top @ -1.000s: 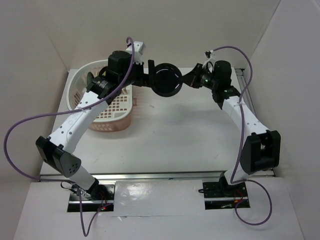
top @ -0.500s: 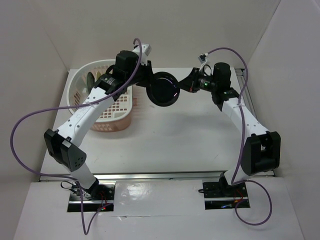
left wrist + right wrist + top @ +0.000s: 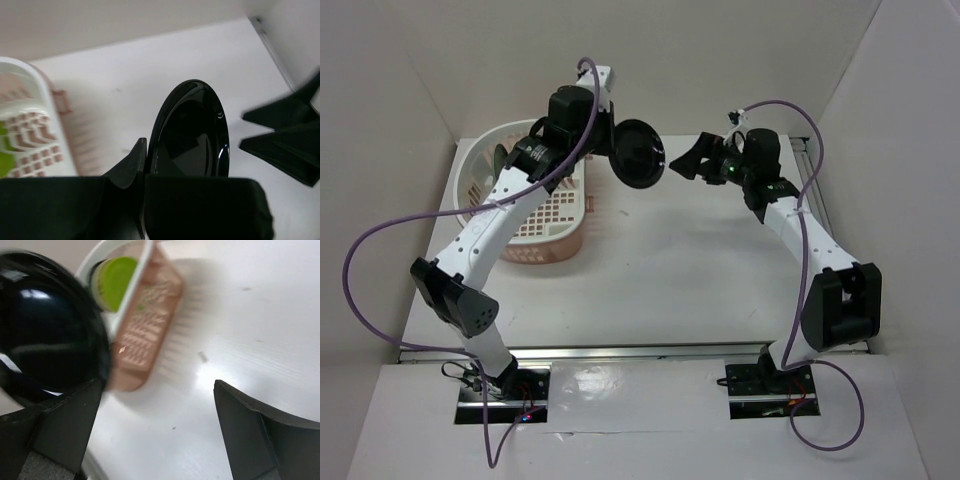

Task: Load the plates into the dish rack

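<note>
Tabletop (image 3: 670, 270) is your widest thing, white and walled, with both arms reaching toward its 12 o'clock edge. At its 10 o'clock you have the dish rack (image 3: 470, 175), a white basket on a pinkish-tan base. The left arm crosses over the rack, so much of its floor is hidden from above. The right wrist view shows you the lime green plate (image 3: 116, 280) standing inside it at the far end. A dark shape against the rack's far rim is too small to name.

The black plate (image 3: 638, 153) hangs in the air near 12 o'clock, just off the rack's 3 o'clock side and tipped up on edge. Your left hand (image 3: 618, 150) is clamped on its rim. Your right hand (image 3: 692, 160), at 1 o'clock, is clear of the plate with its fingers spread wide and nothing between them. Both wrist views are blurred, and their own fingers cut off the plate's lower edge.
</note>
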